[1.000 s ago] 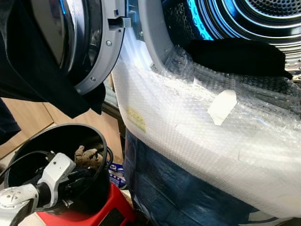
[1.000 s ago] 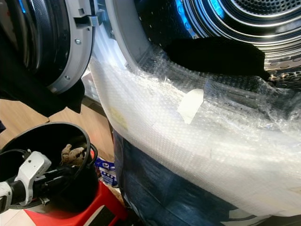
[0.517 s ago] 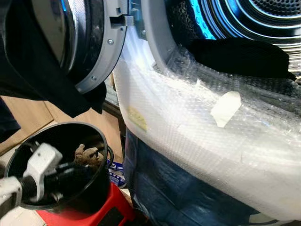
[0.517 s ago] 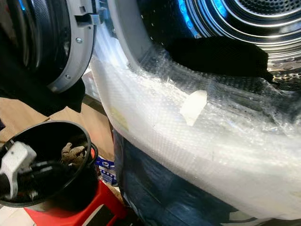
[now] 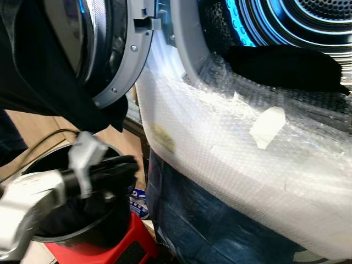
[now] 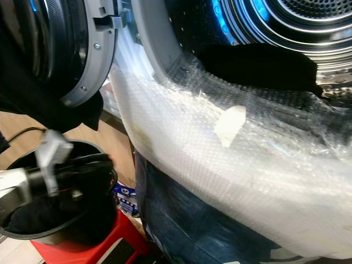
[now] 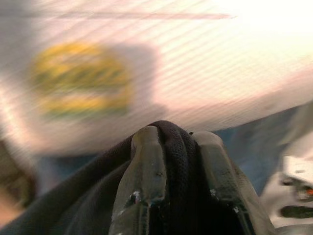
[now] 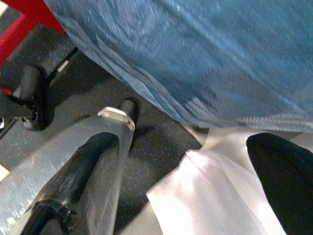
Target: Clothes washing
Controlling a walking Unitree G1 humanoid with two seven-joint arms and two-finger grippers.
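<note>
Above the black bucket [image 5: 104, 234], the left hand [image 7: 176, 147] is clamped on a dark garment [image 7: 93, 196] (blurred); the washer drum [image 5: 308, 22] lies ahead, right hand [image 8: 190, 161] spread apart.

Looks like a home laundry spot w/ my washer: front-loading machine w/ shiny ribbed steel drum lit blue [image 5: 308, 22], round grey-rimmed glass door [image 5: 110, 49] swung open, front still wrapped in clear bubble wrap [image 5: 220, 148]. Dark grey speckled floor [image 6: 110, 140] below, plus a round black plastic laundry bucket [image 6: 66, 220] on a red stool [image 5: 110, 250].
</note>
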